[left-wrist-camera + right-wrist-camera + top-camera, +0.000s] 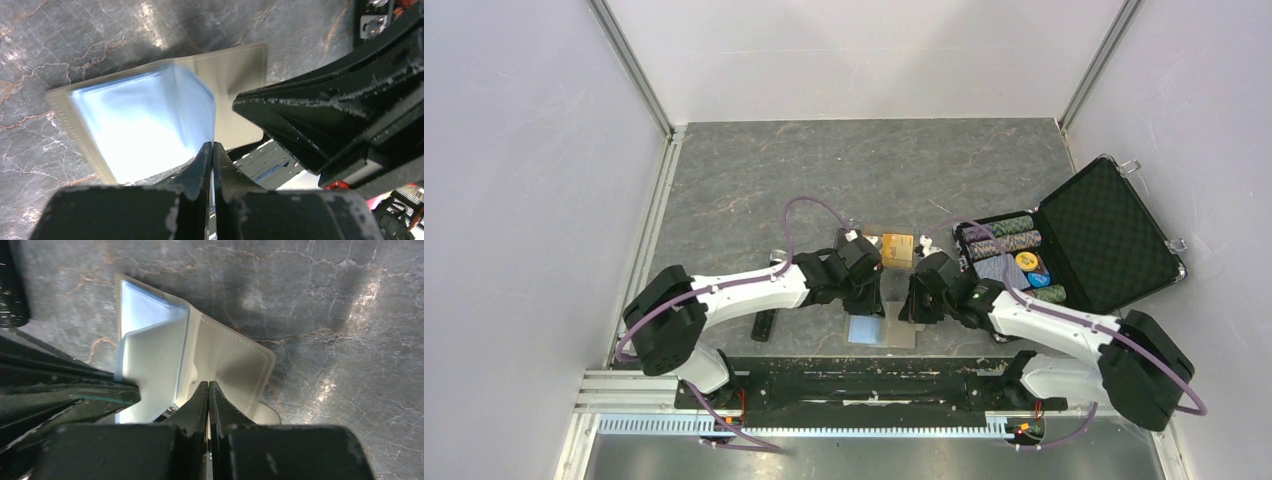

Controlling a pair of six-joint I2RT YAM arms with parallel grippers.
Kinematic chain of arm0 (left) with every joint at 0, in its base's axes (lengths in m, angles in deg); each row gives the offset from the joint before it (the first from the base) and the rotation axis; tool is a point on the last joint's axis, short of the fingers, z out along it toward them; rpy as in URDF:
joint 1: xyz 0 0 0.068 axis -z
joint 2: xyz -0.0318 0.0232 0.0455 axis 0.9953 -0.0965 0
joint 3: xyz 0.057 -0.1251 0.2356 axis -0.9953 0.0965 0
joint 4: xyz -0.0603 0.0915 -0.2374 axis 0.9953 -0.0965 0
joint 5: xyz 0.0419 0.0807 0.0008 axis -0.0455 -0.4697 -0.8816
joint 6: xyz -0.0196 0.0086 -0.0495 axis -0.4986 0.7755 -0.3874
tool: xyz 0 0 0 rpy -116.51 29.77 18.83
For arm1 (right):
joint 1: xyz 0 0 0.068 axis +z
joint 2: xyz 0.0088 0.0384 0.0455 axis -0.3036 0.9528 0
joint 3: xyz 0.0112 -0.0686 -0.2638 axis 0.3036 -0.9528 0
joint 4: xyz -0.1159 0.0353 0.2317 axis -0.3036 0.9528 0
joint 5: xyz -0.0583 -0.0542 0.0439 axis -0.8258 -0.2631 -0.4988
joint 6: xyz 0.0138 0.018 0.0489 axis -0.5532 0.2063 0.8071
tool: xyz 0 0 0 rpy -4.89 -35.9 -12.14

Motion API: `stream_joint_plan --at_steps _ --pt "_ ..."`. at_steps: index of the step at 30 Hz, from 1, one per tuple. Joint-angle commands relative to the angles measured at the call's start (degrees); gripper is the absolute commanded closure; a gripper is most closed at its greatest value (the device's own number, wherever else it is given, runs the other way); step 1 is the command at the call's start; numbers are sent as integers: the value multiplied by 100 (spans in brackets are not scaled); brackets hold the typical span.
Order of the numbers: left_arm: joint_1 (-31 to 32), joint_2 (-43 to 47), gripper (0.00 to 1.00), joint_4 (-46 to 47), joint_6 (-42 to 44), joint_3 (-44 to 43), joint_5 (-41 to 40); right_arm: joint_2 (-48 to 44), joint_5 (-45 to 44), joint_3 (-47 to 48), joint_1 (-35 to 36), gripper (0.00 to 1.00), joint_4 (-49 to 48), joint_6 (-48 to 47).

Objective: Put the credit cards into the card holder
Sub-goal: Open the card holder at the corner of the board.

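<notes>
The card holder (881, 328) lies open on the table between both arms, grey-tan cover (240, 75) down and pale blue sleeve (145, 120) lifted. My left gripper (213, 147) is shut on the edge of that thin sleeve and holds it up. My right gripper (208, 385) is shut with nothing between its fingers; its tips rest on the inner face of the cover (235, 360). One orange-gold credit card (898, 248) lies flat just beyond the two grippers. In the top view my left gripper (871, 293) and right gripper (911, 305) flank the holder.
A large black chip case (1104, 235) stands open at the right, with striped poker chips (1009, 250) in its tray. A small long black object (765, 325) lies left of the holder under the left arm. White walls enclose the table on three sides.
</notes>
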Motion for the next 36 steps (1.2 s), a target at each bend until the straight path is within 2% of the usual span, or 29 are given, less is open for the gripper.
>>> stream_joint_plan --at_steps 1,2,5,6,7,10,15,20,25,30,34,36 --pt "53 -102 93 -480 190 -593 -95 -583 -200 184 -79 100 -11 -81" --pt "58 -141 88 -455 206 -630 -31 -714 -261 194 -105 100 34 -76" --pt "117 -308 59 -242 199 -716 225 -1083 -464 195 -249 100 201 -71" --pt "129 -369 52 -152 175 -732 302 -1183 -520 189 -298 100 240 -80" --pt "164 -427 47 -29 140 -739 398 -1283 -577 180 -354 100 300 -97" --pt "231 -661 39 247 49 -786 636 -1484 -593 121 -523 100 370 -154" --pt "390 -1026 34 838 -140 -856 869 -1629 -586 90 -734 100 519 -259" --pt "513 -1550 28 845 -161 -1204 956 -1702 -626 64 -851 100 594 -323" --pt "601 -1957 27 801 -209 -1371 1070 -1518 -565 42 -860 100 584 -448" --pt "610 -1922 33 575 -268 -1286 927 -1220 -427 37 -863 100 502 -507" --pt "603 -1863 43 512 -315 -1261 828 -1223 -452 77 -864 100 422 -528" --pt "599 -1704 51 545 -325 -1166 737 -1207 -333 36 -860 100 293 -513"
